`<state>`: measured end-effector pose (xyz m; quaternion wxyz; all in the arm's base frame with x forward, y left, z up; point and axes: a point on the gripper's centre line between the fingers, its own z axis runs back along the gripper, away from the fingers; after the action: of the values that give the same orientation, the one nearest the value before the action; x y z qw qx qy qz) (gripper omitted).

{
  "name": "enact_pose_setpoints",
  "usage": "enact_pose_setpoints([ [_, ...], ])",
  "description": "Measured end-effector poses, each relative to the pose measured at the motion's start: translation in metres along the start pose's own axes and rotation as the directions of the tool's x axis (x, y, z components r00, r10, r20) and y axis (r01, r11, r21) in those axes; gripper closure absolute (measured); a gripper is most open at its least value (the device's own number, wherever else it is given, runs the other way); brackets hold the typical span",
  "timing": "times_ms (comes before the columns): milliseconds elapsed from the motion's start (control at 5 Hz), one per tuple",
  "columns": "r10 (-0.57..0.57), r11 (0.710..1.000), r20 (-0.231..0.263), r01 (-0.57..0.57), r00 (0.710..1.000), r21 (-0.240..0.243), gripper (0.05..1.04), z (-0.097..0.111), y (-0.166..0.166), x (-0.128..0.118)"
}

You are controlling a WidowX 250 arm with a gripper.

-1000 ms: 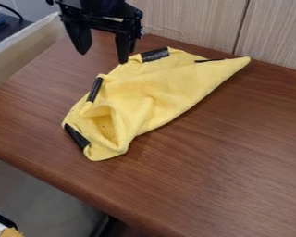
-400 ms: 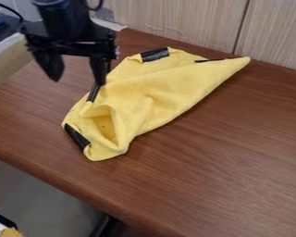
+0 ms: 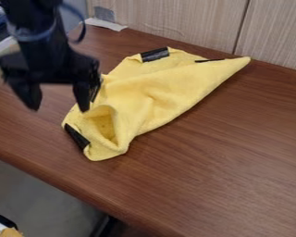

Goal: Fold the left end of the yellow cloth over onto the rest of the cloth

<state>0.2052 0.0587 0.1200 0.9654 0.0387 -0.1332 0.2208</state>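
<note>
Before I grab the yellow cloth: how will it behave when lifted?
The yellow cloth looks floppy, given its soft folds; it would likely drape from the claw. Probably light, being thin fabric. The black strips on its edges may stiffen those spots slightly.

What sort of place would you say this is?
Probably a robot test bench: a black robot tool hangs by a crumpled yellow cloth on a wood-grain table.
</note>
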Motion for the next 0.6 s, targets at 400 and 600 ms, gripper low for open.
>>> enact_pose_setpoints([
  [400,0.104,0.994,-0.06,-0.106,0.993,-0.033,0.083,-0.043,0.005,-0.009],
  [600,0.103,0.993,-0.101,-0.108,0.989,-0.045,0.083,-0.065,0.001,-0.009],
])
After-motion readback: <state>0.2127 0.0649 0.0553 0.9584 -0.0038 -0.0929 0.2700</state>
